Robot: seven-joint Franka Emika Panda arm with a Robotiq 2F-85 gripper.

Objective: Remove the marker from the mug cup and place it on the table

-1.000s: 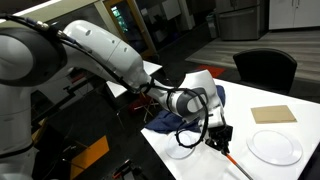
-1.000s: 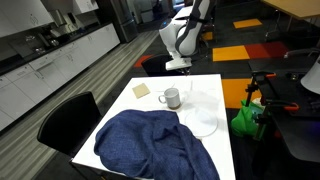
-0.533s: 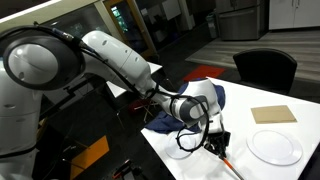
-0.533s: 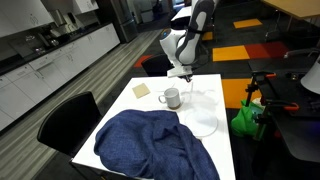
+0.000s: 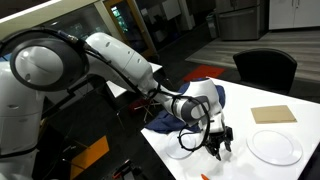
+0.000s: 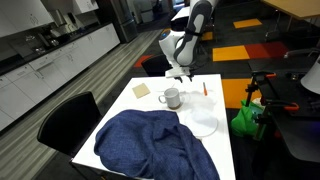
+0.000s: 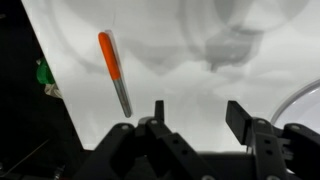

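Note:
The red-orange marker (image 7: 113,70) lies flat on the white table (image 7: 200,70), up and to the left of my fingers in the wrist view. In an exterior view it shows as a small red streak (image 6: 205,90) to the right of the white mug cup (image 6: 172,98). My gripper (image 7: 198,115) hangs just above the table, open, with nothing between the fingers. In the exterior views the gripper (image 5: 220,141) (image 6: 183,75) stands beside the mug cup, apart from it. The arm hides the mug cup in one exterior view.
A blue cloth (image 6: 150,145) covers the near part of the table. White plates (image 5: 273,147) (image 6: 203,123) and a wooden square (image 5: 273,114) (image 6: 141,89) lie on it. A dark chair (image 5: 265,68) stands at the table's far side. The table edge runs close to the marker (image 7: 60,90).
The gripper has opened and let go of the marker, which now lies on the table apart from the fingers. The arm has barely moved.

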